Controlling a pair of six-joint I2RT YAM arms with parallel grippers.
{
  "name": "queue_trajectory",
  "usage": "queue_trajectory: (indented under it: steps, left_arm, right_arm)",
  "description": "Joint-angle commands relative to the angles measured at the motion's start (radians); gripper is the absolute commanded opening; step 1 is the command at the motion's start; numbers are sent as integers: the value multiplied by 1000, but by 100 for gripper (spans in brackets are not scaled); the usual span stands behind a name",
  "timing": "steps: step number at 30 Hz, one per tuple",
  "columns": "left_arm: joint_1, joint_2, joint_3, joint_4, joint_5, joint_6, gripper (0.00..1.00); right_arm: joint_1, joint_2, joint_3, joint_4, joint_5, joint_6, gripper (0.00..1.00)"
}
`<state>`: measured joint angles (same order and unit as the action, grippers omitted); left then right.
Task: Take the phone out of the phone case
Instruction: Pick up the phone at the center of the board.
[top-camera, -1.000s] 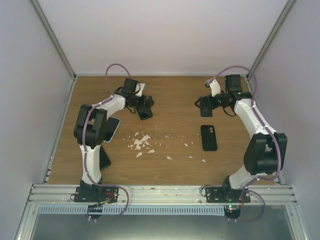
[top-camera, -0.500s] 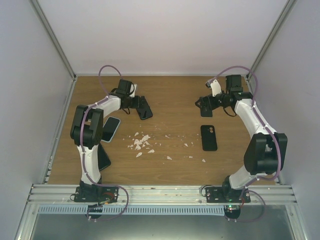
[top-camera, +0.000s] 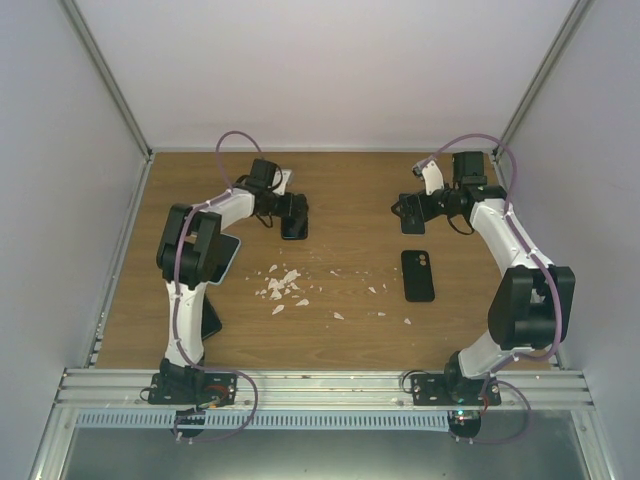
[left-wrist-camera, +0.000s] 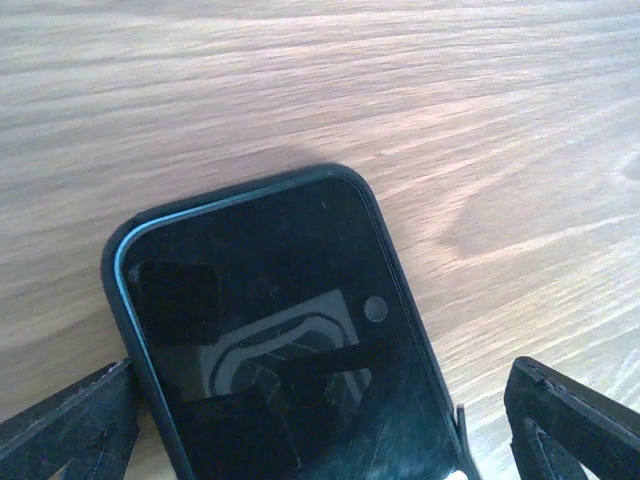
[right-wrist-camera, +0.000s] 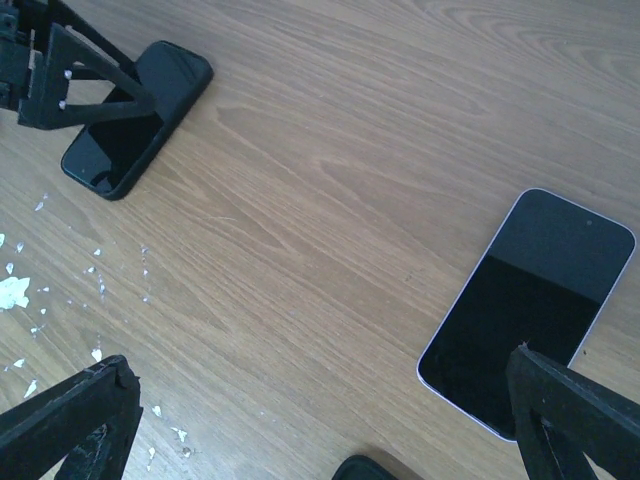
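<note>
White walls (top-camera: 330, 70) close in a wooden table (top-camera: 345, 185) on three sides, with both arms reaching out over it from its near edge. Toward the far left, the left fingers (top-camera: 292, 210) are spread as wide as they go and straddle the cased phone (left-wrist-camera: 280, 330), which lies flat on the table with its screen up. Seen from the left wrist, the dark case shows a thin bluish line along the edge of the glass. One finger sits just beside the case's side, though I cannot tell if it touches, and the other stands clear of the opposite side. Nothing is gripped. The phone is seated in its case. On the far right, the right fingers (top-camera: 408, 210) are also fully spread, hold nothing, and hang above the table. A black handset (top-camera: 418, 278) lies back up, nearer the arm bases than those fingers and well apart from the cased phone. White crumbs (top-camera: 282, 285) are scattered across the middle of the table, between the two arms. The right wrist view also shows a pale-rimmed phone (right-wrist-camera: 530, 310) lying screen up near one of its own fingers. A small dark shape at the bottom edge of that view is too cropped to identify.
</note>
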<state>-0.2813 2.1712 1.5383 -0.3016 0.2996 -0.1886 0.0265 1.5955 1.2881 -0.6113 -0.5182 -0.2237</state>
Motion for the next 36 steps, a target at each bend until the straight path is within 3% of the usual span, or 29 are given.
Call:
queue_trajectory:
  steps: [1, 10, 20, 29, 36]
  left_arm:
    - [-72, 60, 66, -20, 66, 91, 99]
    - [-181, 59, 52, -72, -26, 324, 99]
    - [-220, -22, -58, -166, -101, 617, 99]
    - [-219, -56, -135, -227, -142, 699, 99]
    - [-203, -8, -82, -293, -145, 701, 88]
  right_arm:
    - [-8, -18, -4, 12, -8, -2, 100]
    - [-10, -22, -6, 12, -6, -4, 100]
    - [-10, -27, -6, 13, -13, -3, 100]
    - [-10, -29, -3, 13, -17, -2, 100]
    - [-10, -44, -2, 10, -16, -6, 100]
